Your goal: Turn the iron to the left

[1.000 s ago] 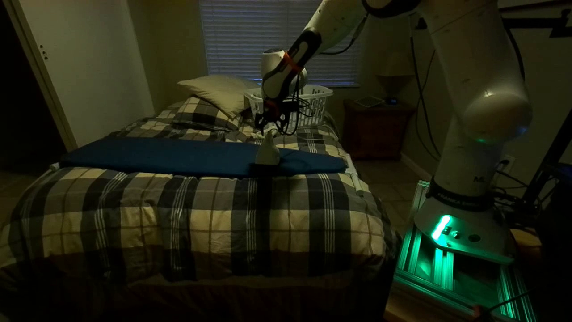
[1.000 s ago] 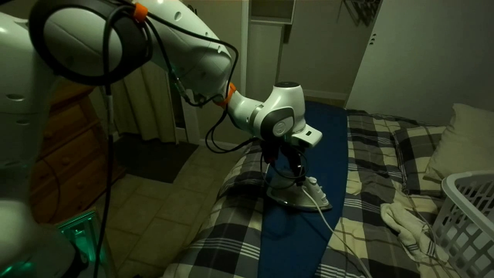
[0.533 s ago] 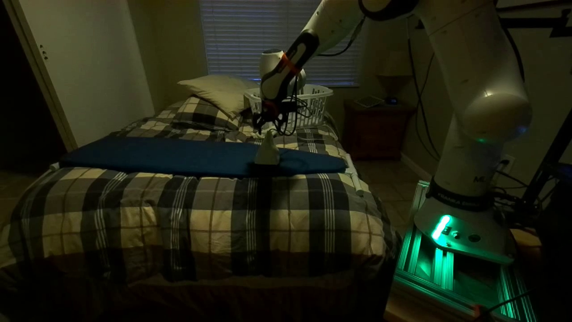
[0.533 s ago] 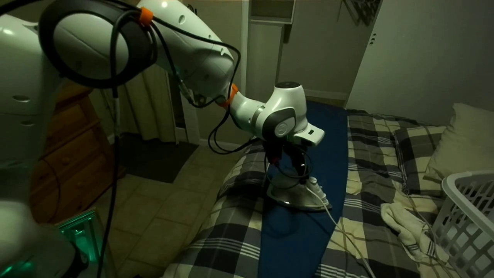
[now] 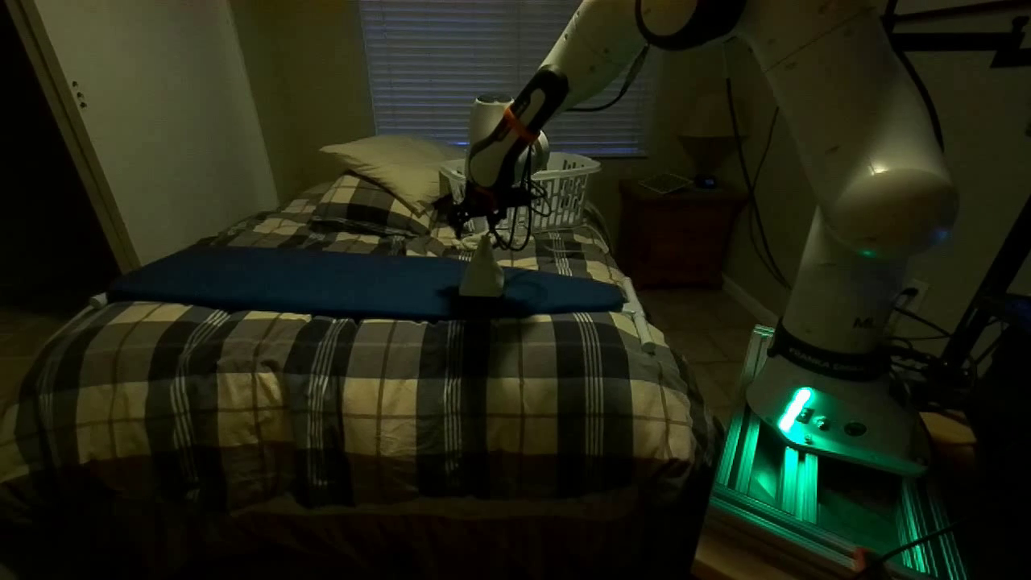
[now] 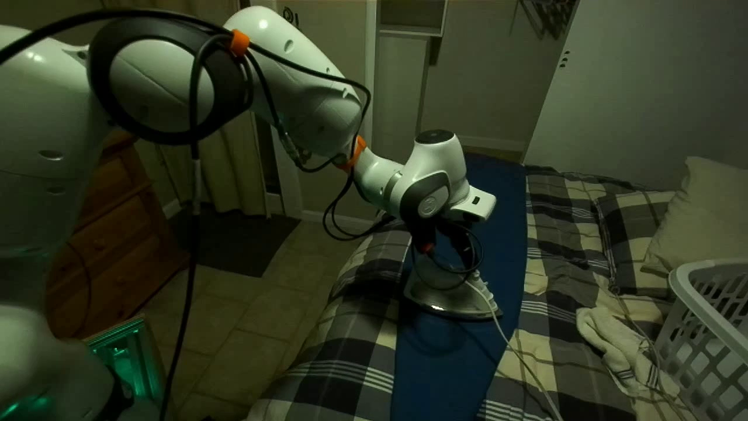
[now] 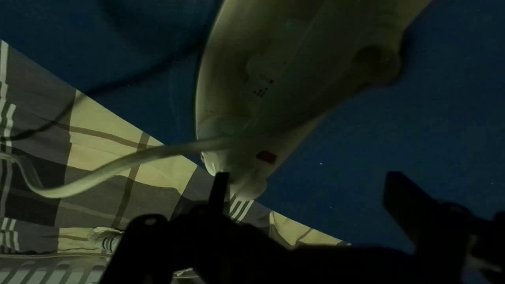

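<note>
The pale iron (image 5: 482,275) sits on a blue ironing board (image 5: 322,278) laid across the bed. It shows in an exterior view (image 6: 447,298) partly behind the arm's cables, with its white cord running off over the bed. In the wrist view the iron (image 7: 272,86) fills the upper middle, its end with a red mark pointing down. My gripper (image 7: 307,175) is open and empty, its fingers wide apart. The left finger overlaps the iron's end; the right finger is over bare board. In an exterior view the gripper (image 6: 447,248) is just above the iron; contact cannot be told.
The white cord (image 7: 118,167) runs left from the iron in the wrist view. A white slatted basket (image 6: 710,304) and a pale sock-like cloth (image 6: 613,345) are on the plaid bed (image 5: 362,403). Pillows (image 5: 395,165) lie at the head. Black cables (image 6: 447,286) loop around the gripper.
The arm has lowered a little and the hand has shifted slightly, to the right in one exterior picture and left in another. The iron has not visibly moved.
</note>
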Controlling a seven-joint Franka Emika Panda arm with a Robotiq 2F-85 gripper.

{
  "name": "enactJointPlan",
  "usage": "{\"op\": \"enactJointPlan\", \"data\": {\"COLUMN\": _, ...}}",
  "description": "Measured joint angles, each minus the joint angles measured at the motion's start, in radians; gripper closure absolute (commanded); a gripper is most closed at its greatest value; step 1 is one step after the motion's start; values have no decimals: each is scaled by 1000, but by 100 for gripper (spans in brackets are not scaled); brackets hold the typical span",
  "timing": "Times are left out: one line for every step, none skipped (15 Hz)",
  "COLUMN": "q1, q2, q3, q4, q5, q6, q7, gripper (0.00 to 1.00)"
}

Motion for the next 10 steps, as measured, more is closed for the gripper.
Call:
{"op": "enactJointPlan", "data": {"q1": 1, "q2": 9, "q3": -3, "q4": 2, "q5": 0, "q6": 0, "q7": -6, "gripper": 0}}
{"op": "enactJointPlan", "data": {"q1": 2, "q2": 18, "q3": -7, "q4": 5, "q5": 0, "q6": -2, "q7": -10, "gripper": 17}}
{"op": "enactJointPlan", "data": {"q1": 3, "q2": 26, "q3": -10, "q4": 6, "q5": 0, "q6": -2, "q7": -13, "gripper": 27}}
{"op": "enactJointPlan", "data": {"q1": 5, "q2": 30, "q3": -15, "q4": 7, "q5": 0, "q6": -8, "q7": -17, "gripper": 34}}
{"op": "enactJointPlan", "data": {"q1": 9, "q2": 33, "q3": -22, "q4": 7, "q5": -1, "q6": -16, "q7": -19, "gripper": 41}}
{"op": "enactJointPlan", "data": {"q1": 15, "q2": 34, "q3": -31, "q4": 8, "q5": -3, "q6": -25, "q7": -23, "gripper": 50}}
{"op": "enactJointPlan", "data": {"q1": 21, "q2": 35, "q3": -40, "q4": 9, "q5": -7, "q6": -31, "q7": -29, "gripper": 56}}
{"op": "enactJointPlan", "data": {"q1": 28, "q2": 36, "q3": -50, "q4": 11, "q5": -16, "q6": -31, "q7": -36, "gripper": 64}}
{"op": "enactJointPlan", "data": {"q1": 37, "q2": 36, "q3": -64, "q4": 12, "q5": -34, "q6": -28, "q7": -45, "gripper": 70}}
{"op": "enactJointPlan", "data": {"q1": 47, "q2": 37, "q3": -77, "q4": 11, "q5": -57, "q6": -23, "q7": -53, "gripper": 75}}
